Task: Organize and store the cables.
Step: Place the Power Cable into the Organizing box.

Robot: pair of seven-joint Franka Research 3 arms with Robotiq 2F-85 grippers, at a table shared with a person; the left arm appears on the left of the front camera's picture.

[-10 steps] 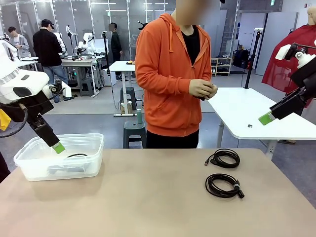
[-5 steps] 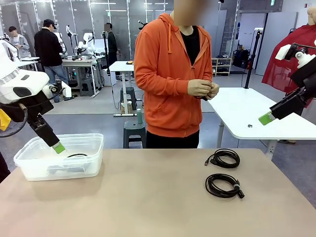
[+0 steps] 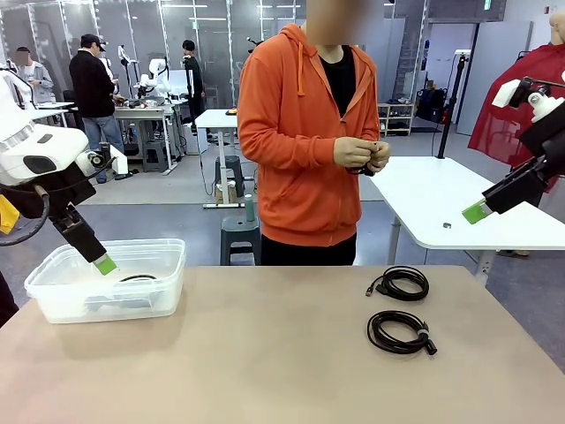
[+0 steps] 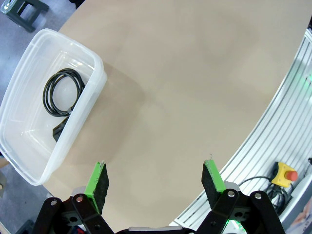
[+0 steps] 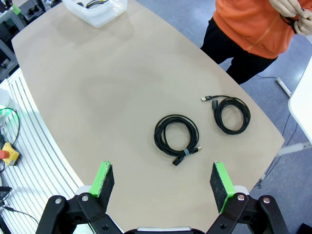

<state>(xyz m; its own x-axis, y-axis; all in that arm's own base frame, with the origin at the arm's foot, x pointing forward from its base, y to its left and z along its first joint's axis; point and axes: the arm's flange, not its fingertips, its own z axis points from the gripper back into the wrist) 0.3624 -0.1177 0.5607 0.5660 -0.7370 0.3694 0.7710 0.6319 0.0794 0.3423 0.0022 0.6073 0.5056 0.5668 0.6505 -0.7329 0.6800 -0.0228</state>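
Observation:
Two coiled black cables lie on the right of the tan table: the far cable (image 3: 399, 283) (image 5: 233, 114) with a plug end at its left, and the near cable (image 3: 397, 333) (image 5: 177, 135). A third coil (image 4: 63, 91) (image 3: 139, 278) rests inside the clear plastic bin (image 3: 62, 300) (image 4: 78, 119) at the table's left. Above that bin hangs my left gripper (image 3: 104, 263) (image 4: 156, 180), open and holding nothing. High at the right, off the table's edge, my right gripper (image 3: 475, 211) (image 5: 163, 183) stands open and empty. The person's hands (image 3: 362, 156) (image 5: 292, 9) work something dark at chest height.
The person in an orange hoodie (image 3: 300, 132) stands at the table's far edge. A white table (image 3: 459, 203) stands behind at the right. Wide bare tabletop (image 3: 265, 353) lies between the bin and the cables.
The person's hands have risen slightly and shifted while handling the dark item. Neither arm has moved, and the cables lie as before.

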